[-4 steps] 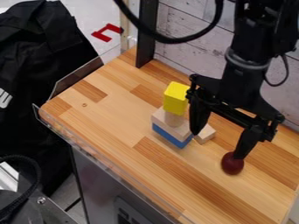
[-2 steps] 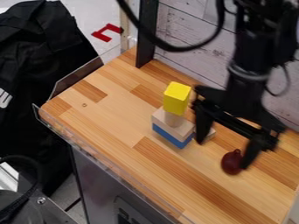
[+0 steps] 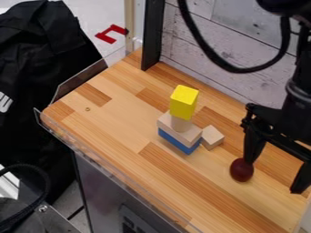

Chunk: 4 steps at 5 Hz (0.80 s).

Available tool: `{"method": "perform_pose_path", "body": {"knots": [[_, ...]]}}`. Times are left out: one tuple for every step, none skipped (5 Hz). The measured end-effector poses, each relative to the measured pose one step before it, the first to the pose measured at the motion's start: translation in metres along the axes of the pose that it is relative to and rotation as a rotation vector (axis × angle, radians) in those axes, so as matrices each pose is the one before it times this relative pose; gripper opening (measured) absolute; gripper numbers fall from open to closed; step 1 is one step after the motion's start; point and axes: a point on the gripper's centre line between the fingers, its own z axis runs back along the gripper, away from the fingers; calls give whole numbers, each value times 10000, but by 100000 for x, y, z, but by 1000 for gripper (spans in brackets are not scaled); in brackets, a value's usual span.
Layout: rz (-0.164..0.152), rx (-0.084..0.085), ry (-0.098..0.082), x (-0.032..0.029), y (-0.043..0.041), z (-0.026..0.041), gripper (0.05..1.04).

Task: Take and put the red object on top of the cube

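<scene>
From where I stand, a transparent guard (image 3: 100, 160) runs along the near edge of the wooden worktop (image 3: 130, 166). Farther in sits the red object (image 3: 242, 170), dark and rounded, directly on the worktop. The black gripper (image 3: 273, 176) is positioned over this area with its two fingers spread wide apart and nothing clamped between them. One fingertip overlaps the top of the red object in my line of sight; I cannot tell whether they touch. The other finger points down well to the side.

Beyond the red object is a small wooden cube (image 3: 213, 138), just beside the stack. Stack order, bottom to top: blue block (image 3: 176, 141), pale wooden block (image 3: 187, 136), upright cylinder (image 3: 180, 124), yellow block (image 3: 183, 103). A black post (image 3: 152, 36) stands at the far edge, near a whitewashed plank wall (image 3: 200, 66).
</scene>
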Motion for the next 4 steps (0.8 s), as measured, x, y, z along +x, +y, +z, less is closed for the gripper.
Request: {"method": "perform_pose_path", "body": {"knots": [[372,70,183,590,438,-953,999],[249,118,43,739,815,-510,999],[260,-65,147,649,424,-789,999],[113,-11,63,399,530,-201,999]]}}
